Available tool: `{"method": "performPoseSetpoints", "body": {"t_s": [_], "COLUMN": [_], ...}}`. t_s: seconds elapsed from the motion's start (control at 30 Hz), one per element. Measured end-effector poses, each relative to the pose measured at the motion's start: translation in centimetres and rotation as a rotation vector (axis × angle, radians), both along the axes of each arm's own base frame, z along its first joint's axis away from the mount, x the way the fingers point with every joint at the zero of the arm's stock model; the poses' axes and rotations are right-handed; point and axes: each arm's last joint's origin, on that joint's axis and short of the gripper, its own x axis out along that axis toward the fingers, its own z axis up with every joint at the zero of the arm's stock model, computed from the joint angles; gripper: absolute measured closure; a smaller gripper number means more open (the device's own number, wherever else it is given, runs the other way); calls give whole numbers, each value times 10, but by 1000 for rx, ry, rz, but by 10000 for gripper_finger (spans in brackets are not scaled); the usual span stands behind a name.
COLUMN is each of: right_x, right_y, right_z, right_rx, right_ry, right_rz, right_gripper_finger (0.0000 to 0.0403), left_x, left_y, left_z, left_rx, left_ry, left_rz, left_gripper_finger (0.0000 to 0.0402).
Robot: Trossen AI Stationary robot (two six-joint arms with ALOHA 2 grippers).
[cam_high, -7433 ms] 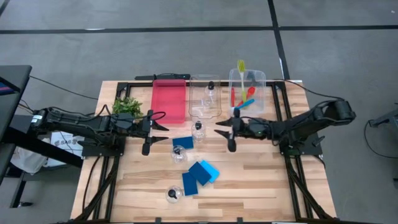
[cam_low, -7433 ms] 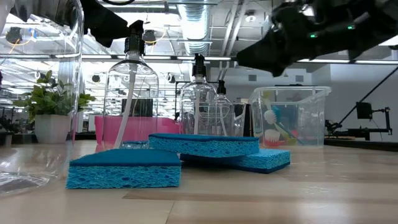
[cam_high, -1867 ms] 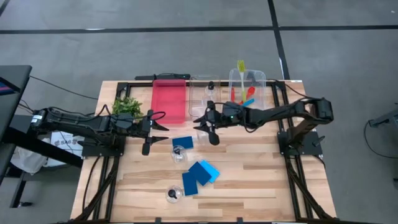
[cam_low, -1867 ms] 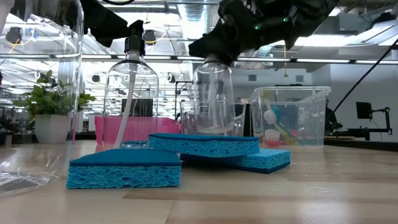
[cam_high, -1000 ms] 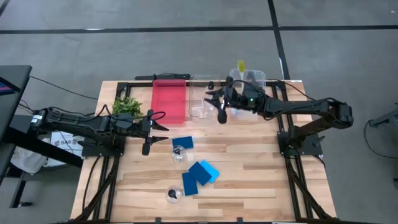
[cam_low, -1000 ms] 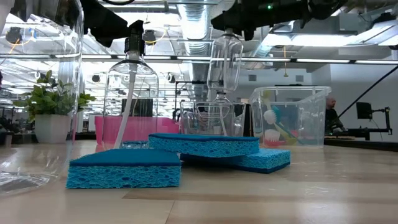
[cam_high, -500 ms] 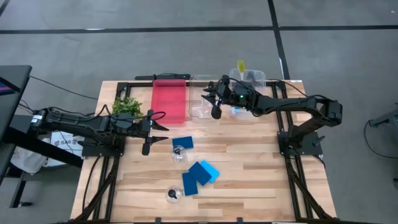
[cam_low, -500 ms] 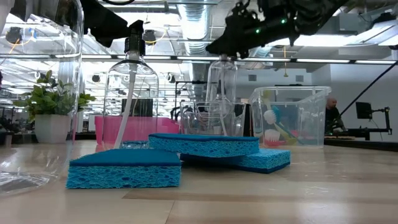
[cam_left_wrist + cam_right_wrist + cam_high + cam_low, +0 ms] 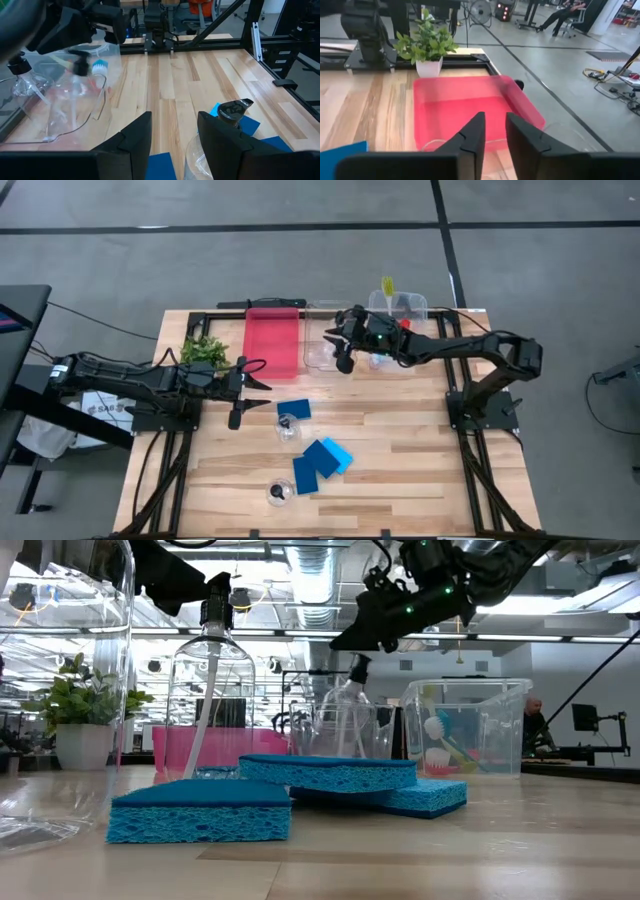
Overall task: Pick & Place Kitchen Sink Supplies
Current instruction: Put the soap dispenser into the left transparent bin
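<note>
Right gripper (image 9: 343,350) sits over the clear bin (image 9: 322,352), just beside the red tray (image 9: 273,340); finger state unreadable from above. Brush bin (image 9: 412,308) just behind its arm, yellow-green brush (image 9: 387,285) sticking out. Left gripper (image 9: 250,380) hovers beside the plant (image 9: 205,351), fingers apart. Ahead of it: bottle (image 9: 287,427), blue sponges (image 9: 318,461), another bottle (image 9: 277,492).

Robotics lab: wooden bench (image 9: 400,450), exposed ceiling ducts (image 9: 318,585), concrete floor (image 9: 300,270).

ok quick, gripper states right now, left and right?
Left gripper: open, empty.
Right gripper: open narrowly, holding nothing, above the clear bin.
</note>
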Motion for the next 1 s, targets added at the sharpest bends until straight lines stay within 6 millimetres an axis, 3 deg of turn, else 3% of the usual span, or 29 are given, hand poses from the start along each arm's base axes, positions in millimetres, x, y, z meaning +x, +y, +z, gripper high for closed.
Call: {"method": "performPoseSetpoints", "body": {"t_s": [0.4, 0.63, 1.0], "right_x": [0, 3, -5], "right_y": [1, 15, 59], "right_z": [0, 3, 28], "right_rx": [-8, -56, -98], "right_ry": [1, 9, -25], "right_rz": [15, 69, 176], "right_gripper_finger": [401, 383, 342], "left_x": [0, 0, 0], "left_y": [0, 0, 0], "left_z": [0, 0, 1], "left_rx": [0, 0, -1], "left_ry": [0, 0, -6], "left_rz": [0, 0, 0], "left_gripper_finger": [241, 240, 241]}}
